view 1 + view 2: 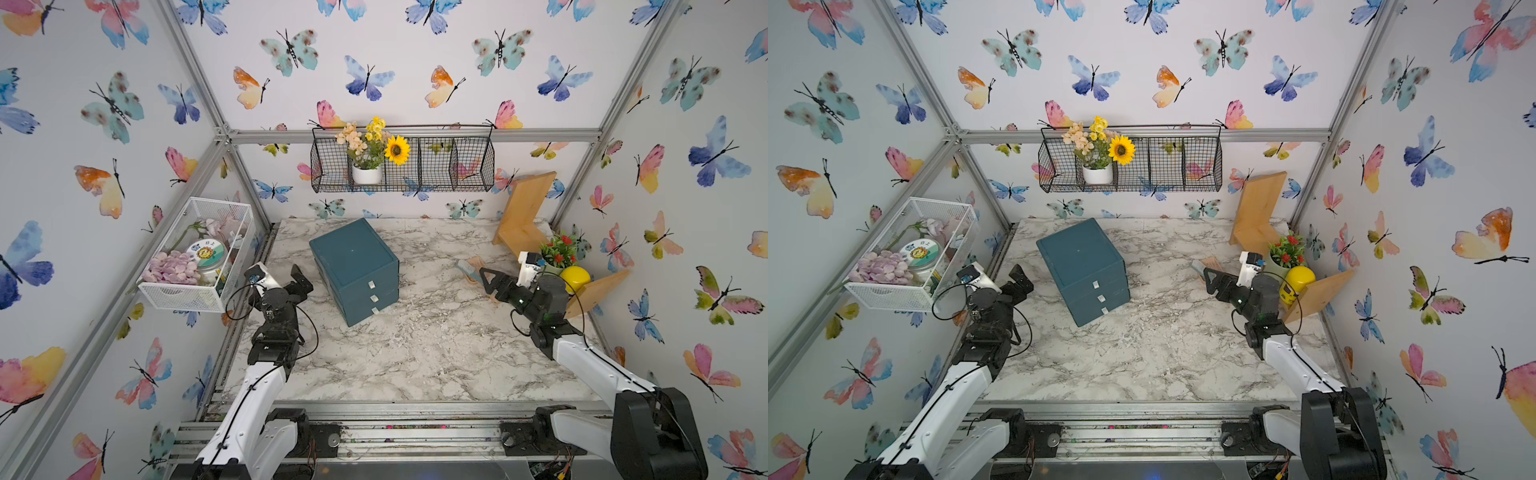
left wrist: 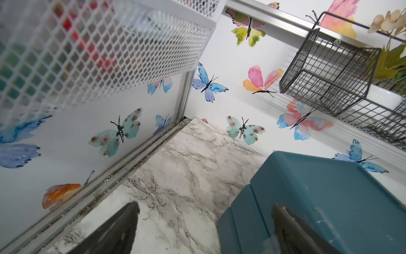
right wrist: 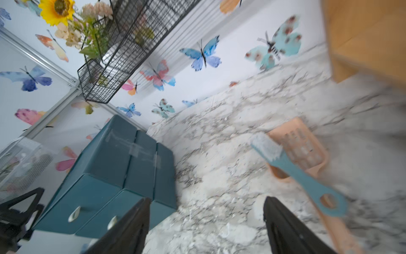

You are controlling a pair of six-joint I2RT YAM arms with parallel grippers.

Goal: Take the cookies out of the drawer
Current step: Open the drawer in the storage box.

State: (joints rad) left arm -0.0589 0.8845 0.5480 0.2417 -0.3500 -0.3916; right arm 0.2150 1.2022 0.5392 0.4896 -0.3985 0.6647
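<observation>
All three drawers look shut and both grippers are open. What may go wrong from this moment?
1. The drawer handles are small tabs; a grip may slip off one.
2. Nothing grips the teal cabinet; the left gripper is open beside it, so a pull may drag it across the table.
3. The right gripper is well above the brush and may knock it only if it comes down there.
No cookies show, so which drawer holds them is unknown.

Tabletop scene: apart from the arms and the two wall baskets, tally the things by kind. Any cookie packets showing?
Teal drawer unit: 1 (its 3 drawers all shut)
Cookie packets: 0 visible
Teal brush: 1
Pink scoop: 1
Potted red-flower plant: 1
Yellow container: 1
Wooden shelf pieces: 2
Total: 7
</observation>
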